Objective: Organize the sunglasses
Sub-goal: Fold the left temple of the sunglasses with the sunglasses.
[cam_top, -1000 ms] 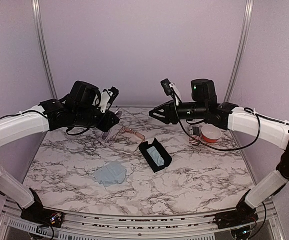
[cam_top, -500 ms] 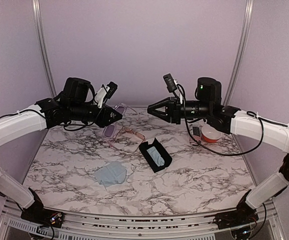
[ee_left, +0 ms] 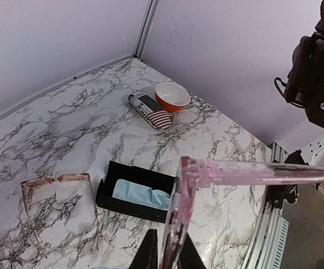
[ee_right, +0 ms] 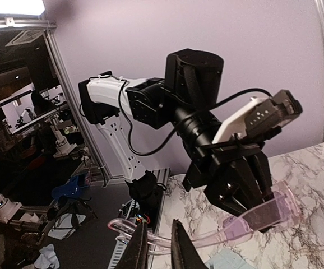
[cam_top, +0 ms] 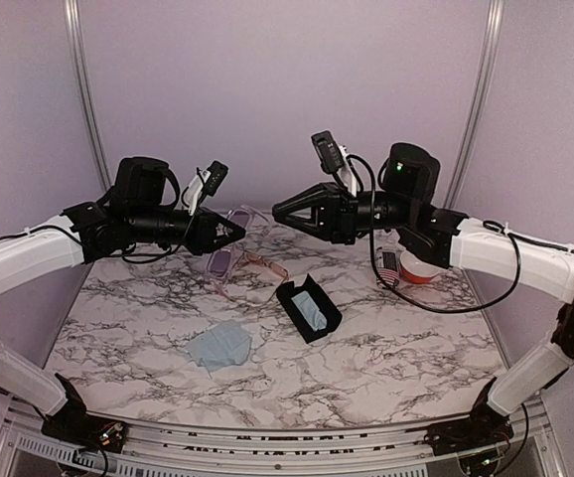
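My left gripper (ee_left: 166, 246) is shut on the front of the lilac sunglasses (ee_left: 187, 196) and holds them in the air above the back of the table. In the top view the left gripper (cam_top: 235, 234) faces the right gripper (cam_top: 277, 211), with the lilac sunglasses (cam_top: 219, 260) hanging between and below them. One temple arm (ee_left: 263, 171) sticks out towards the right arm. My right gripper (ee_right: 158, 227) has its fingers drawn close together beside the curved end of that lilac pair (ee_right: 263, 216). The orange-pink sunglasses (cam_top: 259, 273) (ee_left: 58, 196) lie open on the marble.
An open black case (cam_top: 309, 308) (ee_left: 134, 190) with a blue cloth inside lies mid-table. A second blue cloth (cam_top: 219, 346) lies nearer the front. A red bowl (cam_top: 421, 266) (ee_left: 172, 96) and a stars-and-stripes case (cam_top: 390, 268) (ee_left: 149, 110) sit at the back right.
The left gripper lifted the lilac sunglasses off the table. The right gripper swung left towards them, and its jaws closed from part open beside the temple arm.
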Controlling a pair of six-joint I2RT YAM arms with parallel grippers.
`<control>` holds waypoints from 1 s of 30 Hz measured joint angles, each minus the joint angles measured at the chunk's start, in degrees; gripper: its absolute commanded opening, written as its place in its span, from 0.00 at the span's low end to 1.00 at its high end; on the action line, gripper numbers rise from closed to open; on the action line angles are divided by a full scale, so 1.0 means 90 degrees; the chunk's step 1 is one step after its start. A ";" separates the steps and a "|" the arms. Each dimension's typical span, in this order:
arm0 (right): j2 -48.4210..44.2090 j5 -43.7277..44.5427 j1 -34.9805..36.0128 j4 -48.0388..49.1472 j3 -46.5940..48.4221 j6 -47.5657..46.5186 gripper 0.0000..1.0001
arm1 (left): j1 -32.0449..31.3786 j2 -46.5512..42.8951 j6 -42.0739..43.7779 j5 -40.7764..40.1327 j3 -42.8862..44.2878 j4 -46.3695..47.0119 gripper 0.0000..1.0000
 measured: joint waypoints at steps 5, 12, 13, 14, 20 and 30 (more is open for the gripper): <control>0.0209 -0.0092 0.0386 0.0393 0.0194 0.0168 0.15 | 0.0000 0.0000 -0.0078 0.0090 0.0000 0.0092 0.11; 0.0661 -0.0158 0.0765 0.0814 0.0282 0.0478 0.15 | 0.0000 0.0000 -0.0158 0.0129 -0.0002 0.0124 0.11; 0.0714 -0.0185 0.0811 0.0857 0.0284 0.0505 0.15 | 0.0000 0.0000 -0.0168 0.0129 -0.0002 0.0124 0.11; 0.0765 -0.0194 0.0843 0.0918 0.0284 0.0554 0.14 | 0.0000 0.0000 -0.0177 0.0131 -0.0002 0.0126 0.11; 0.1103 -0.0231 0.0884 0.1443 0.0282 0.0874 0.14 | 0.0002 0.0000 -0.0253 0.0175 -0.0002 0.0131 0.11; 0.1753 -0.0255 0.0884 0.2157 0.0287 0.1200 0.14 | 0.0221 0.0000 -0.0442 0.0537 -0.0053 0.0296 0.11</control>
